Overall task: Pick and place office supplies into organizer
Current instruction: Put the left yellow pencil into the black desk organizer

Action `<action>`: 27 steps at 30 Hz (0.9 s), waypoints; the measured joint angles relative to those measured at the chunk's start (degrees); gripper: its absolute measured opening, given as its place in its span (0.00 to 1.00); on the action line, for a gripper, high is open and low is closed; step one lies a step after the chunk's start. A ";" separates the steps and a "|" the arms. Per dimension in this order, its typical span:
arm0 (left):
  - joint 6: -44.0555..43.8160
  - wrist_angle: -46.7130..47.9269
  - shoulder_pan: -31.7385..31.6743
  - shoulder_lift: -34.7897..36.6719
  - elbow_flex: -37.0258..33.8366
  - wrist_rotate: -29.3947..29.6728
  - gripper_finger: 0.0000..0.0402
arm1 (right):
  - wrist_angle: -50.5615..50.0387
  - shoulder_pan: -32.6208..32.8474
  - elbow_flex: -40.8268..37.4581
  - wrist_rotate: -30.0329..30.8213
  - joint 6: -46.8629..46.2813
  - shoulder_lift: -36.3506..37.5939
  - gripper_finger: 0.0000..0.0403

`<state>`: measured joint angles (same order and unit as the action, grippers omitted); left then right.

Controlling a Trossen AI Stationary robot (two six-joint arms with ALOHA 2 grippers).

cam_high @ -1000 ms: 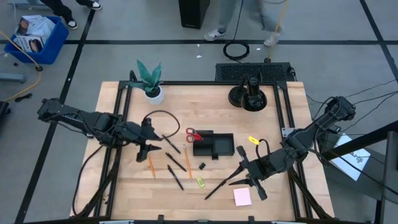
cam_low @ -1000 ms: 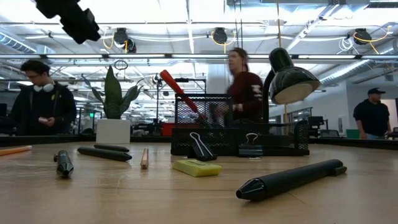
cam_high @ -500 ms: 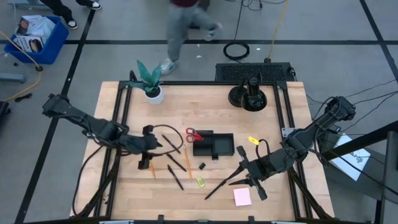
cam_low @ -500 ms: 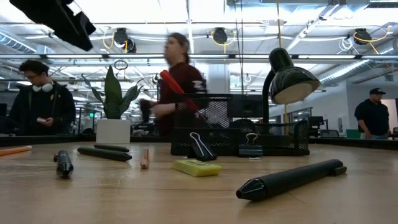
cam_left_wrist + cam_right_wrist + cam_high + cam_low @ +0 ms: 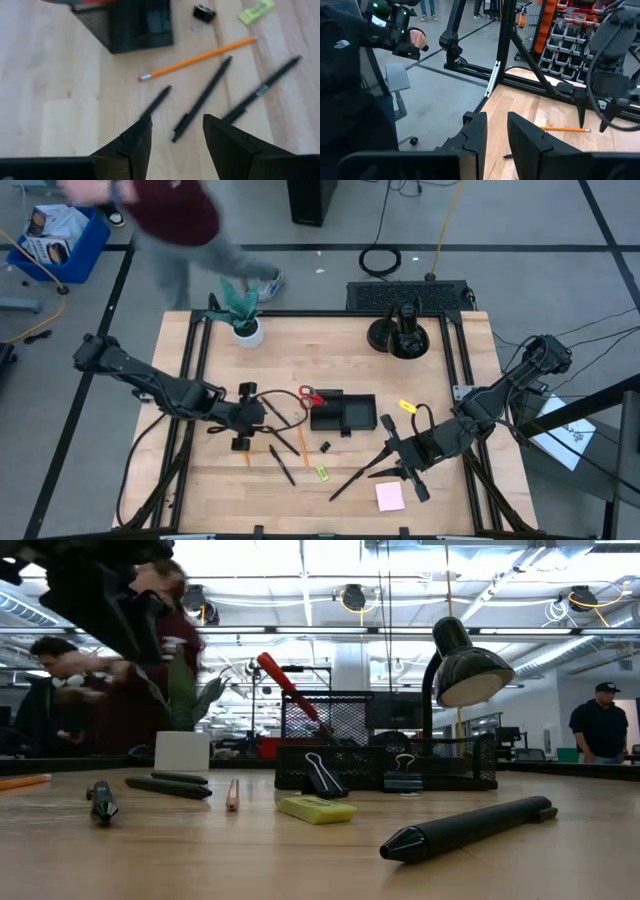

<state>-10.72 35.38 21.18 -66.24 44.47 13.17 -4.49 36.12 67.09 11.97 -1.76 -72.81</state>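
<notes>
While left gripper (image 5: pixel 172 132) jaws hang open over black pens (image 5: pixel 202 105) at frame centre, centre on one, then descend.

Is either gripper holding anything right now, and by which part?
No. The left gripper hovers open above slim black pens; the right gripper waits, nothing between its fingers.

Motion-blurred person (image 5: pixel 170 220) (cut off by the frame's top edge)
</notes>
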 joint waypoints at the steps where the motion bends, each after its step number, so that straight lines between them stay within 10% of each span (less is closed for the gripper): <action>1: 0.00 0.67 -0.13 -0.15 0.00 -0.80 0.46 | 0.00 0.00 0.00 0.00 -0.03 0.01 0.17; 27: -10.95 12.28 10.67 -0.09 0.00 -0.44 0.46 | 0.00 1.62 0.00 -0.24 -2.55 0.01 0.17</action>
<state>-21.67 47.65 31.85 -66.32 44.47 12.73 -4.49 37.74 67.09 11.73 -4.31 -72.79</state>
